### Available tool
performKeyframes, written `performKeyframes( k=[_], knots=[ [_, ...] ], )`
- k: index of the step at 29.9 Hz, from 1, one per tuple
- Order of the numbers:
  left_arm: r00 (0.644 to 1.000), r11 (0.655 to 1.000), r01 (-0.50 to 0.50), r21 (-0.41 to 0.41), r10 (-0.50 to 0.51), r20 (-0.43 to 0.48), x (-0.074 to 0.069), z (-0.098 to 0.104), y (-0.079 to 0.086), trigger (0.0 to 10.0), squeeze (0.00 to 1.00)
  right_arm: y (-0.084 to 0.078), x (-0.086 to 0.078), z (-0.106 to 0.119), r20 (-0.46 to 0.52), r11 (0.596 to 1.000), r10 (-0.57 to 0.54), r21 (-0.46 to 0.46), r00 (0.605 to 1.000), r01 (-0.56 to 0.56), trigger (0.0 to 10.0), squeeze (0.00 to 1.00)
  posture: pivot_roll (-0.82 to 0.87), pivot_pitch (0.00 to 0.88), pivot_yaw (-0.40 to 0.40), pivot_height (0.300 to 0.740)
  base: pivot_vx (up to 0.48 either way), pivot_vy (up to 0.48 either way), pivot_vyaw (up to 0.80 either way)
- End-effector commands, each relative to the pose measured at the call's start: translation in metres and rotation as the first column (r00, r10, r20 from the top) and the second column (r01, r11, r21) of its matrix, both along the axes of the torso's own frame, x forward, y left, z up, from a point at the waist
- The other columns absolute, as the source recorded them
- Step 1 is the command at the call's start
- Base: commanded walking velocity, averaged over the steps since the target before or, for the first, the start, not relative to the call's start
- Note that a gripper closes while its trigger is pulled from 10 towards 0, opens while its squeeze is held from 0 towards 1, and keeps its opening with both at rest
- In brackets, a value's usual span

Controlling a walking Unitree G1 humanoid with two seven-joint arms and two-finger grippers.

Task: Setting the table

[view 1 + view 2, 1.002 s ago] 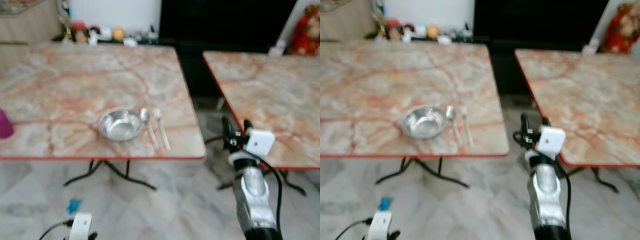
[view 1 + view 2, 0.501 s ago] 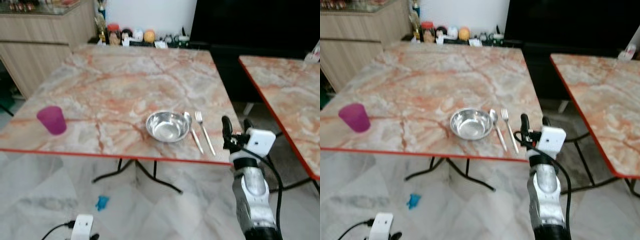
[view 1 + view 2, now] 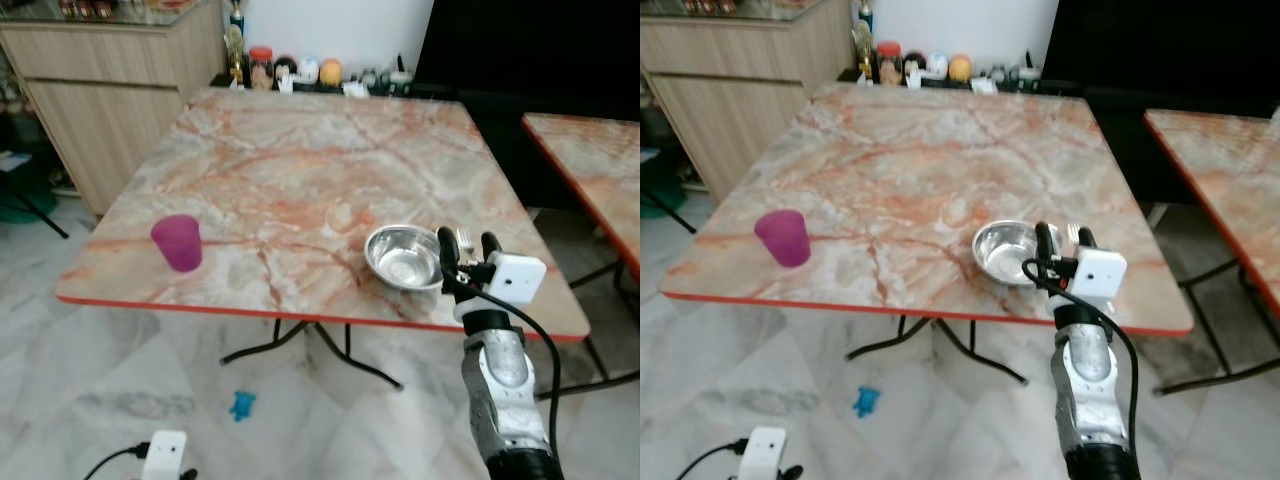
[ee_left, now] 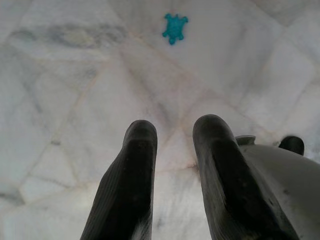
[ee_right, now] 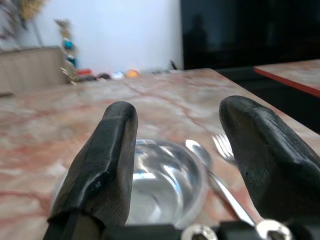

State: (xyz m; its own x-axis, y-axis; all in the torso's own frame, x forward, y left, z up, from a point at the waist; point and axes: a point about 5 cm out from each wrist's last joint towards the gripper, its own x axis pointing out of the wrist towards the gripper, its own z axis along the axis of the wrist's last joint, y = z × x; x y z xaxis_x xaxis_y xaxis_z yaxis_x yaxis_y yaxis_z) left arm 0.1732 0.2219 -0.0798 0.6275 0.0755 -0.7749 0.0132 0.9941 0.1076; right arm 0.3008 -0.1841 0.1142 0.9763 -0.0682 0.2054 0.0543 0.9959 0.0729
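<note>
Hovering near the steel bowl [image 3: 402, 256], the right end effector [image 3: 464, 254] is spread wide, empty.

Marble-top table [image 3: 300, 170], wood cabinet [image 3: 110, 90], white marble floor [image 3: 120, 380].

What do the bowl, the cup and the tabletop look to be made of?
Bowl: polished metal, likely stainless steel, going by its mirror-like reflections. Cup: probably plastic, magenta and slightly translucent. Tabletop: marble-look surface with pink veining and a red edge; real stone or laminate cannot be told.
</note>
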Motion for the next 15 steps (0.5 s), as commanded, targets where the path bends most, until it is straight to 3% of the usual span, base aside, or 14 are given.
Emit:
performKeyframes(
  k=[1, 15],
  knots=[
    [1.0, 1.0, 0.011, -0.003, -0.011, -0.005, -0.0008, -0.001, -0.003, 10.0, 0.0, -0.0049, 0.0007, 0.003, 0.008, 1.0, -0.015, 0.01, 1.0, 0.015, 10.0, 0.0, 0.1, 0.0, -0.054, 0.74, 0.0, 0.0, 0.0],
    [1.0, 1.0, 0.016, -0.019, -0.016, 0.007, 0.0014, -0.0003, -0.0058, 10.0, 0.0, -0.0083, -0.0005, 0.0008, -0.002, 0.999, -0.031, 0.03, 1.0, 0.031, 10.0, 0.0, 0.1, 0.0, -0.056, 0.74, 0.0, 0.0, 0.0]
  ],
)
